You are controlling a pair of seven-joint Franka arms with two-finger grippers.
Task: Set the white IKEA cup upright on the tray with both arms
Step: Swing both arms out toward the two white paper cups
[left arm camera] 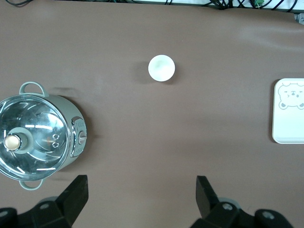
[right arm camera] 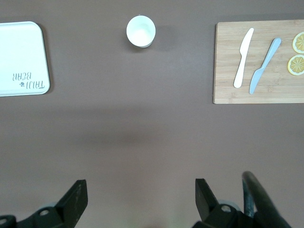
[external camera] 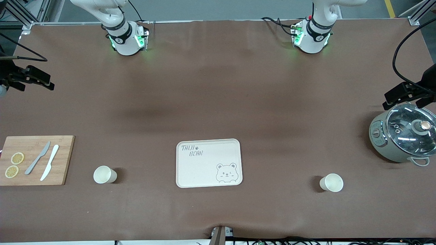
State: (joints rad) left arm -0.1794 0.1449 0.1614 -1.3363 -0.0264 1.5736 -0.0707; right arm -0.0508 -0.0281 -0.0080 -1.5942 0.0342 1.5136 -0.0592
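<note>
The cream tray (external camera: 208, 163) with "TAIJI BEAR" lettering and a bear face lies near the front middle of the table, nothing on it. Two white cups stand upright on the table. One cup (external camera: 105, 174) stands between the tray and the wooden board and also shows in the right wrist view (right arm camera: 140, 31). The other cup (external camera: 331, 182) stands toward the left arm's end and also shows in the left wrist view (left arm camera: 161, 68). My left gripper (left arm camera: 141, 183) (external camera: 405, 93) is open and empty, high beside the pot. My right gripper (right arm camera: 140, 185) is open and empty, high over the right arm's end (external camera: 37, 80).
A wooden cutting board (external camera: 34, 160) with two knives and two lemon slices lies at the right arm's end. A grey-green pot (external camera: 403, 136) with a glass lid stands at the left arm's end. The tray's edge shows in both wrist views.
</note>
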